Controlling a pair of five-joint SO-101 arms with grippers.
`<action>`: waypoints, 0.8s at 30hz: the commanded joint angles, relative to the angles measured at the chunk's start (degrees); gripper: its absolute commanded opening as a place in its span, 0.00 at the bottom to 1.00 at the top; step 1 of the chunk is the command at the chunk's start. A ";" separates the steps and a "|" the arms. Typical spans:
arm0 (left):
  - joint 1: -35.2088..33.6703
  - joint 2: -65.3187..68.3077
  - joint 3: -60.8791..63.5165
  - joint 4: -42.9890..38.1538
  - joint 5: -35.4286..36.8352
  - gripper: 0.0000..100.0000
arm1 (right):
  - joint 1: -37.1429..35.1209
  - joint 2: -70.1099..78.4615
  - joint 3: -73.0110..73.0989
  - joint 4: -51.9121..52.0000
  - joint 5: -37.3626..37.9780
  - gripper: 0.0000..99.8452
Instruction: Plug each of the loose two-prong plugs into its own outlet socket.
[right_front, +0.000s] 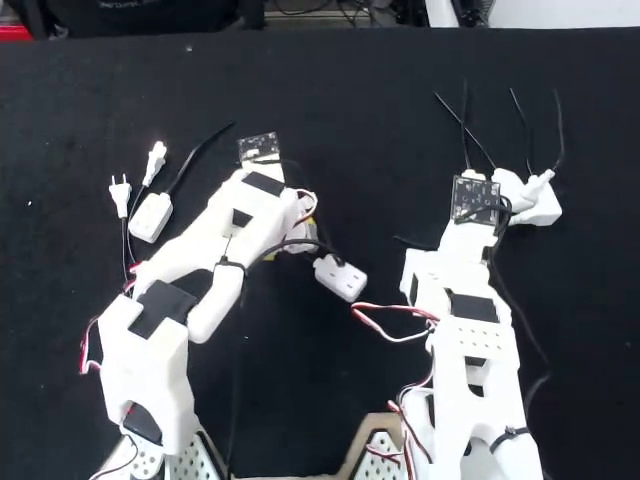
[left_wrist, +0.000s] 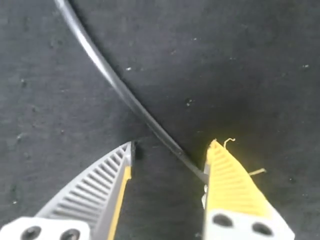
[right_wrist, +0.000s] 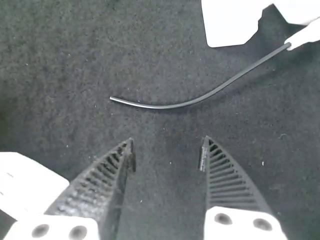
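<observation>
Two loose white two-prong plugs (right_front: 120, 190) (right_front: 155, 160) lie at the far left on the black mat, beside a white outlet socket (right_front: 150, 217). A second white socket (right_front: 340, 278) lies in the middle, close to the left arm (right_front: 235, 235). My left gripper (left_wrist: 170, 147) is open just above the mat, with a black cable (left_wrist: 115, 82) running slantwise between its fingertips. My right gripper (right_wrist: 168, 145) is open over bare mat, holding nothing. Ahead of it lie a thin black cable (right_wrist: 200, 100) and a white socket block (right_wrist: 232, 20).
By the right arm's wrist sits a white socket block (right_front: 535, 205), from which black cables (right_front: 520, 120) fan out toward the back. Red and white servo wires (right_front: 390, 320) loop between the arms. A white piece (right_wrist: 20, 182) edges the right wrist view.
</observation>
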 joint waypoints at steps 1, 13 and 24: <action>-3.74 -5.80 5.85 2.11 -1.23 0.24 | 0.88 -1.45 -3.47 -1.05 -0.62 0.20; -15.25 -29.71 29.76 -3.69 -13.01 0.24 | 0.88 -1.45 -3.47 -1.05 -0.62 0.20; -27.65 -41.49 25.01 2.90 -15.12 0.24 | 0.79 -1.45 -3.47 -1.05 -0.62 0.20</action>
